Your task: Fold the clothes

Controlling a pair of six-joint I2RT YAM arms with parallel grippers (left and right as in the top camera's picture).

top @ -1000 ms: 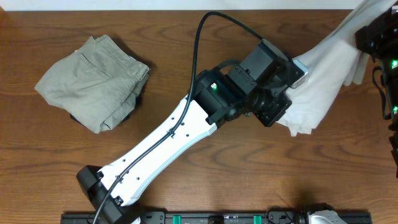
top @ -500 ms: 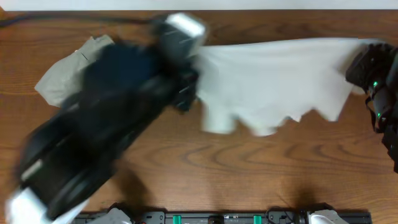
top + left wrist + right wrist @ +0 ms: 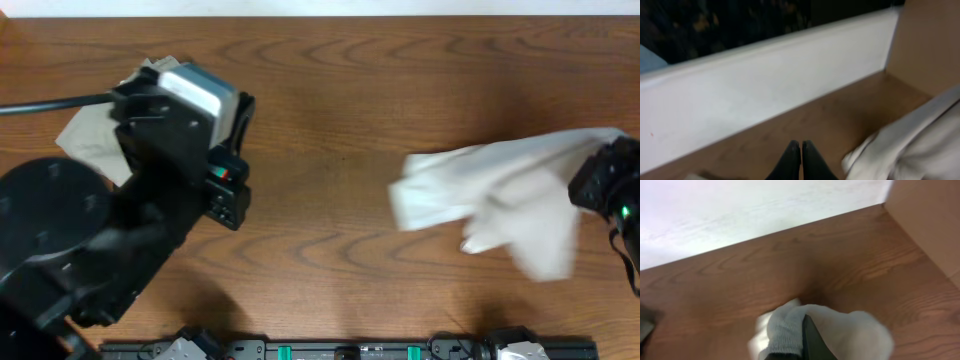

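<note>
- L arm [image 3: 130, 230]: fills the left third of the overhead view, raised close to the cam. Dark body runs from btm-left up to a grey-capped wrist block near the back-left of the table [image 3: 330, 120].
- Trousers [image 3: 92, 148]: khaki, on the table at far left, mostly hidden under the L arm. Only an edge shows.
- L gripper [image 3: 801, 147]: in its wrist cam, two black fingers pressed together w/ nothing btwn them. It points toward a white wall [image 3: 755, 90] past the table's edge, w/ brown wood below.
- Pale cloth [image 3: 920, 145]: lower right of the L wrist view, near the fingers, not touching them. Can't tell which garment it is.
- Shirt [image 3: 500, 200]: off-white, right of centre in the overhead view, bunched and blurred. It spreads left and down from the R gripper, w/ its left end well apart from the L arm. Can't tell whether it touches the wood.
- R gripper [image 3: 605, 185]: dark, at the right edge, w/ the shirt's right end running into it.
- R arm [image 3: 630, 250]: only its end shows, along the right edge below the gripper.
- R wrist cam: jaws clamped on the shirt, white fabric bunched around a black finger [image 3: 810, 342]. Brown wood lies beyond, w/ the white wall at the back and a tan panel [image 3: 925, 225] at the right.
</note>
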